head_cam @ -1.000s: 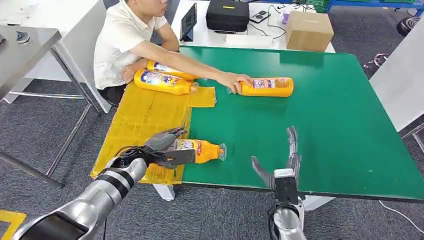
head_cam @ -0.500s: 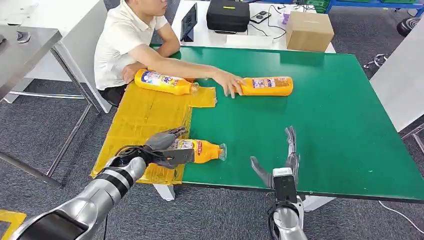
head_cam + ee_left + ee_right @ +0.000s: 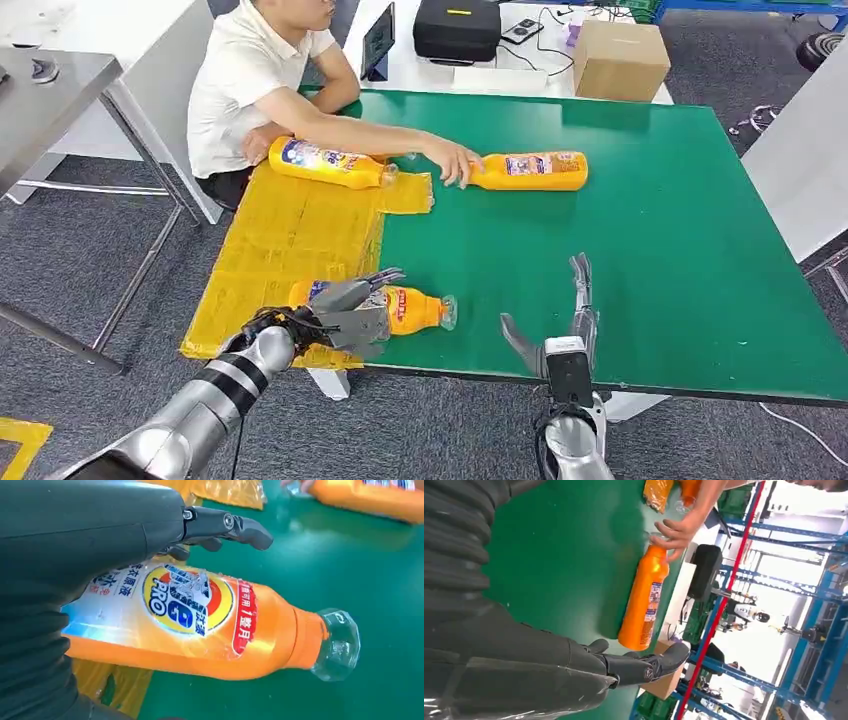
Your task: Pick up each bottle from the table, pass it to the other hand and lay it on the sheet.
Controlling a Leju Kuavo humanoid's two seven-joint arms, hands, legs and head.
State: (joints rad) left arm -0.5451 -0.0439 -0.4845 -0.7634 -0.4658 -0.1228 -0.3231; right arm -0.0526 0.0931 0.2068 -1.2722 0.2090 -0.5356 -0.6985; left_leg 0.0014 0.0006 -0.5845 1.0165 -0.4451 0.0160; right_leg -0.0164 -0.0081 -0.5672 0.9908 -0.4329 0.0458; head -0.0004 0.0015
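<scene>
Now the detergent bottle (image 3: 400, 308) lies under the left hand (image 3: 345, 315); it should be laid flat on the yellow sheet (image 3: 280, 240) while the right hand (image 3: 560, 325) is held open.

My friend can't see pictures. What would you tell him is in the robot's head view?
The robot's left hand is open above an orange bottle lying at the green table's near edge, beside a yellow sheet. Its right hand is held open above the table. Across the table, a seated person touches a second bottle; a third bottle lies on the sheet.

Grey carpet floor (image 3: 90, 250), white table (image 3: 440, 70) behind, steel table (image 3: 50, 90), perhaps blue racking (image 3: 824, 590) beyond
</scene>
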